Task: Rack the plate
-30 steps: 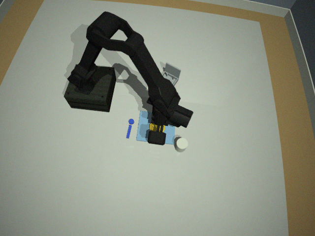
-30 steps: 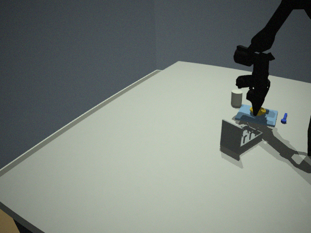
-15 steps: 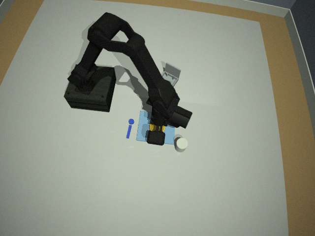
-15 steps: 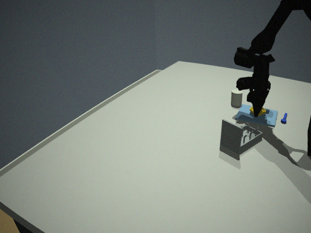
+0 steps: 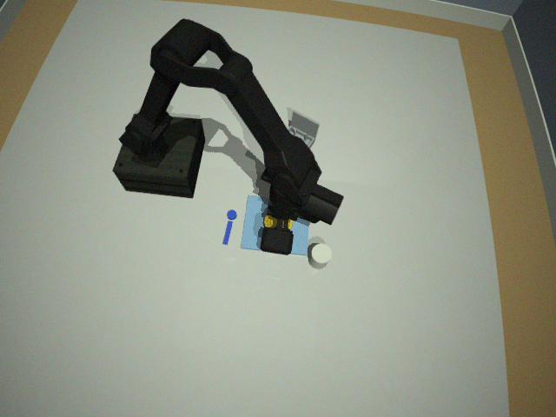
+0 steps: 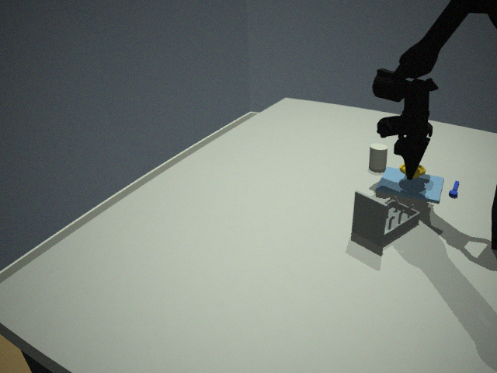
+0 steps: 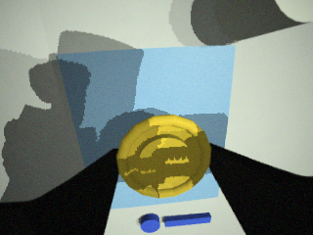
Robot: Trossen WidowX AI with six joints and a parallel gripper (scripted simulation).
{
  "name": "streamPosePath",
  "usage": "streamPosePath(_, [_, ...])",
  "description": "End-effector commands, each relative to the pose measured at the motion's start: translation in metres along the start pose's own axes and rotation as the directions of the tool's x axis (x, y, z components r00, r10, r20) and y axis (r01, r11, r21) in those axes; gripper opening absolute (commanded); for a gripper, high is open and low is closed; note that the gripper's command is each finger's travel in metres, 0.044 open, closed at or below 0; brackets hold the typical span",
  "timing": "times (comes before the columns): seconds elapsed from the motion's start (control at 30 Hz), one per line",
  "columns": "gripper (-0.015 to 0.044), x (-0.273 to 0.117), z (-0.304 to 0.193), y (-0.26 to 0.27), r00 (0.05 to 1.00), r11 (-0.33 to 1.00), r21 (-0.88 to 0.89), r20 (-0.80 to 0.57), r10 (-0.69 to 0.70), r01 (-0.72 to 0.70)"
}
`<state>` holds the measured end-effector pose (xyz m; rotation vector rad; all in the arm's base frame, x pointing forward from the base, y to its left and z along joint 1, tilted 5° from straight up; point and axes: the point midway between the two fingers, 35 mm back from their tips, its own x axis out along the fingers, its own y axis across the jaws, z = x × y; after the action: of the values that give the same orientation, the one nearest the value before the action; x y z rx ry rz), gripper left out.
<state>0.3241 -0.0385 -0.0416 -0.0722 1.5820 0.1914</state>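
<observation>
Just above a light-blue mat [image 7: 196,83] near the middle of the pale bench [image 5: 314,336], the yellow plate [image 7: 163,154] is held up, pinched at its opposite rims by the black gripper [image 7: 163,162], whose fingers press in from either side in the wrist view. From the exterior view, the gripper [image 6: 410,172] points straight down onto the plate [image 6: 417,170], with the arm [image 5: 251,98] reaching out from its dark base [image 5: 156,166].

Just beside the mat's edge stands a white cylinder [image 5: 321,254], upright and apart from the plate; in the exterior view, the cylinder [image 6: 377,157] rises close to the gripper's side. On the mat's opposite side lies a small blue tool [image 5: 228,228] with a round head, flat on the bench and clear of the mat [image 5: 251,233].

Near the mat, on the side toward the exterior camera, sits the grey dish rack [image 6: 381,221], its tall back panel and thin rails upright, with the arm's shadow falling across it. From above, the rack [image 5: 302,128] shows only partly, beside the forearm.
</observation>
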Motion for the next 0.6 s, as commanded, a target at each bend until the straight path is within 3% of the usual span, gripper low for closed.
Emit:
streamPosePath(0.0, [0.0017,-0.028,0.008,-0.003,1.000,1.000,0.000,0.016,-0.005,0.005])
streamPosePath(0.57, [0.0000,-0.124,0.012,-0.004,1.000,1.000,0.000,0.017,-0.006,0.006])
